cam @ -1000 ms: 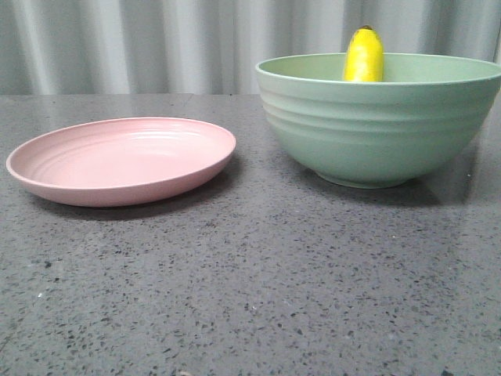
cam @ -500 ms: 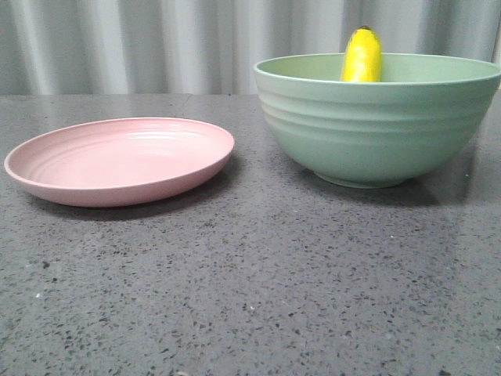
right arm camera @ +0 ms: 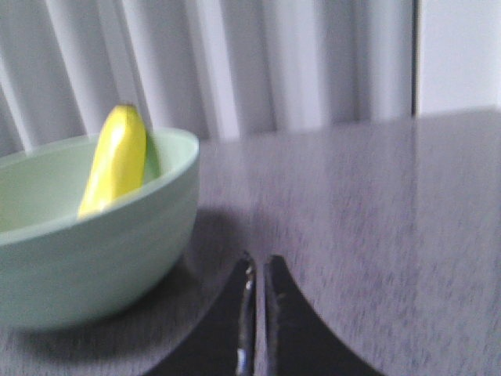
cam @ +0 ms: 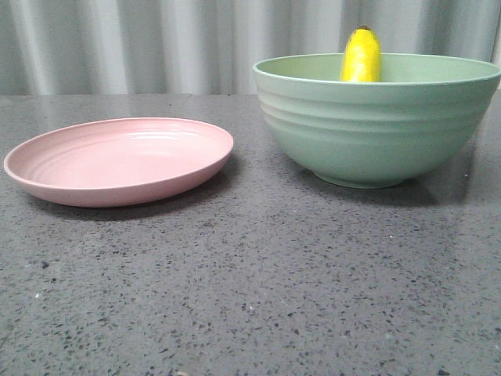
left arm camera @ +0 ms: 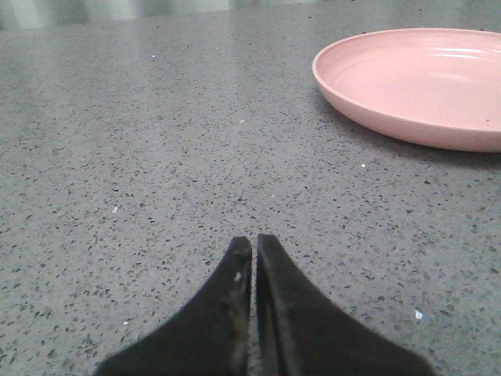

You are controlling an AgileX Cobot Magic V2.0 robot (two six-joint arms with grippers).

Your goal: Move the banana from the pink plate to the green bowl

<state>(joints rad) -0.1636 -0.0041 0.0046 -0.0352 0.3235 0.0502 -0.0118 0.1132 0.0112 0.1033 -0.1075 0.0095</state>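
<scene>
A dark grey speckled stone desk (cam: 258, 290) spreads beneath and ahead of each tool. Beyond its far edge hangs a pale grey pleated curtain (cam: 156, 47), facing both tools.

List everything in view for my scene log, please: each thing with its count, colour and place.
pink plate: one, pale pink, on the table's left side, nothing on it.
green bowl: one, pale sage green, ridged outside, on the table to the right of the plate and apart from it.
banana: one, bright yellow with a dark tip, standing in the bowl, leaning on its far wall, tip above the rim.
table: one, dark grey speckled stone.
curtain: one, pale grey, pleated, behind the table.
left gripper: one, black, jaws shut, low over the table near the plate.
right gripper: one, black, jaws shut, beside the bowl.
</scene>
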